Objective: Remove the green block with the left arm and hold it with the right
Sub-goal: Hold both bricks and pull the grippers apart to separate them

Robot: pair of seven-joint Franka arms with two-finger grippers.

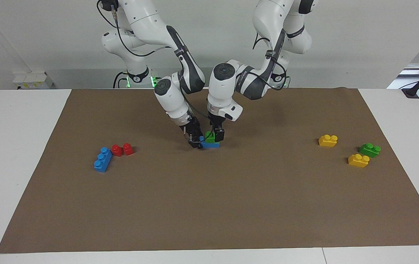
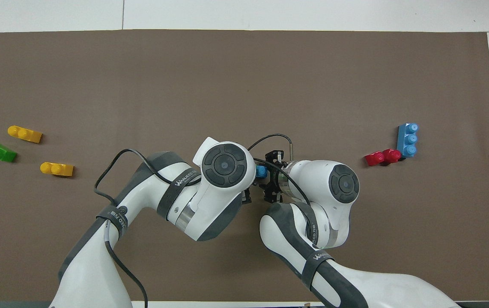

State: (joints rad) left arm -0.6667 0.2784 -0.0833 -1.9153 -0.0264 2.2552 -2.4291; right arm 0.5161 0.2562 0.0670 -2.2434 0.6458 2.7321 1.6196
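Nearest the robots, at the middle of the brown paper mat (image 1: 231,205) that covers the white table (image 1: 11,146), both grippers meet at one small stack. The left gripper (image 1: 217,136), black and two-fingered, points straight down with its fingers open over the small bright green plastic two-stud block (image 1: 210,137). That green block sits on top of a blue plastic brick (image 1: 209,144), toward the blue brick's end nearer the left arm. The right gripper (image 1: 197,143) comes in at a slant from the right arm's end and is down at mat level against the other end of the blue brick; its fingers seem to clasp that end, but I cannot tell for certain whether they are shut on it. From overhead the two white wrists hide nearly all of the stack, and only one blue stud (image 2: 261,171) shows between them.

A little farther from the robots, toward the left arm's end of the mat, lie a yellow two-stud plastic brick (image 1: 328,140), a second green two-stud block (image 1: 370,150) and another yellow two-stud brick (image 1: 358,160), near one another but apart. Toward the right arm's end, two small red plastic bricks (image 1: 122,149) sit side by side, touching, and the longer blue three-stud plastic brick (image 1: 102,159) lies just beside them, farther from the robots
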